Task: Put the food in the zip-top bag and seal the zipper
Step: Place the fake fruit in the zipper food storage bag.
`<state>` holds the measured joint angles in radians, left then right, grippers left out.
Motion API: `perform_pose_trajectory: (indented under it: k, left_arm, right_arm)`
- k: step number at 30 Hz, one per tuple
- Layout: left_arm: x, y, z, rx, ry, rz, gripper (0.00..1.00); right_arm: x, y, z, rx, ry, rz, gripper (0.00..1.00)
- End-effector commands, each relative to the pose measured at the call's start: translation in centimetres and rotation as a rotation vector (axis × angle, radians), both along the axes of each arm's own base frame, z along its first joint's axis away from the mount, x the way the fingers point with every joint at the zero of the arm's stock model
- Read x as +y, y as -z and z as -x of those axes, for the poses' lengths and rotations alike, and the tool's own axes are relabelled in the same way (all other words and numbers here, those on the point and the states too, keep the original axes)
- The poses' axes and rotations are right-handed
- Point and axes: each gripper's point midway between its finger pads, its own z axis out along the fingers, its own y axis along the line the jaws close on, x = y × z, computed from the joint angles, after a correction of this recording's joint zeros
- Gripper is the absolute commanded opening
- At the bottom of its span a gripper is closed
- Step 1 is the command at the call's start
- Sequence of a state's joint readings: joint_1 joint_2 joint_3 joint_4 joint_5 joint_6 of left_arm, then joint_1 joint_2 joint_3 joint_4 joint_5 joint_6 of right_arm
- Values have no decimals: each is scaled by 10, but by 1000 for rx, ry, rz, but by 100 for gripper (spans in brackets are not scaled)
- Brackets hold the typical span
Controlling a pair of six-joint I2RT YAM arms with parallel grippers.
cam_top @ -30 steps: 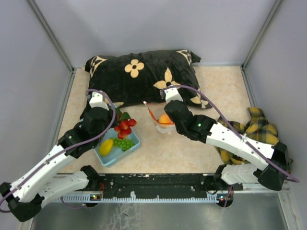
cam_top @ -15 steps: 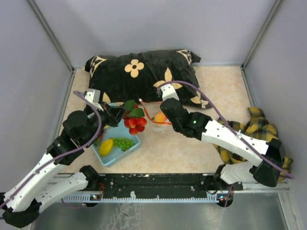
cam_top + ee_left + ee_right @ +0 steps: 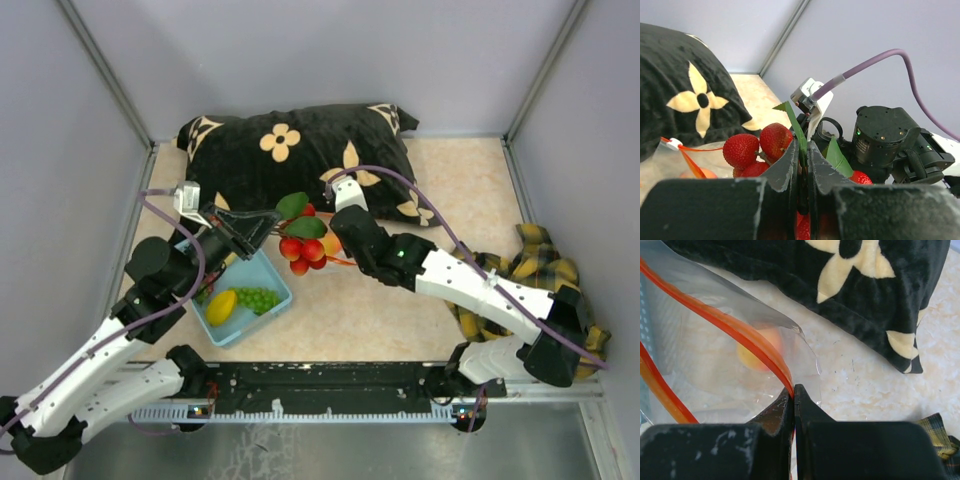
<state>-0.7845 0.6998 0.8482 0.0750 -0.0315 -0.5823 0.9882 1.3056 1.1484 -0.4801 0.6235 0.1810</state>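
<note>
Spotter: Handling of the cluster of red toy strawberries with green leaves [image 3: 303,250]?

Recorder: Light, hard plastic by the look. Berries are round and slick, likely to roll out of a pinch. Leaves and stem are thin and flat, so they make the better hold. Left claw [image 3: 801,155] is clamped on exactly that, leaf between the jaws, berries hanging just past the tips.

Spotter: And the clear zip-top plastic bag [image 3: 715,355]?

Recorder: Limp film, probably collapses unless held. Right claw [image 3: 792,392] is closed on its thin red zipper strip [image 3: 747,337], lifting one lip so the mouth gapes. An orange-pink toy peach [image 3: 757,352] lies inside.

Spotter: Relation?

Recorder: Top view shows the strawberries in the air, just beside the bag mouth, between the two claws. They are off the light blue plastic basket [image 3: 258,272], where a yellow pear piece [image 3: 221,306] and green grapes [image 3: 258,298] lie.
</note>
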Motion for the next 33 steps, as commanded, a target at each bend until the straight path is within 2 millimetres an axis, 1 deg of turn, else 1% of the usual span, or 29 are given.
perform_pose_trajectory:
  k: [1, 4, 8, 12, 20, 25, 29, 33]
  left_arm:
    - [-5, -22, 3, -52, 39, 147, 0]
    - [-11, -13, 0, -33, 50, 158, 0]
    - [-14, 12, -11, 18, 22, 126, 0]
    - [-9, 39, -19, 71, -32, 94, 0]
    - [-1, 80, -32, 146, -122, 13, 0]
    - [0, 98, -41, 179, -164, -27, 0]
    - [-1, 101, -46, 181, -178, -26, 0]
    - [-6, 110, -52, 199, -188, -54, 0]
  right_arm:
    - [19, -24, 0, -20, -21, -117, 0]
    - [24, -26, 2, -14, -37, -145, 0]
    - [26, -29, 4, -12, -49, -166, 0]
    - [24, -32, 3, -11, -47, -184, 0]
    - [28, -41, 5, -1, -82, -253, 0]
    - [29, -43, 6, 19, -107, -307, 0]
    - [35, -41, 8, 40, -137, -315, 0]
    - [40, -43, 10, 49, -158, -331, 0]
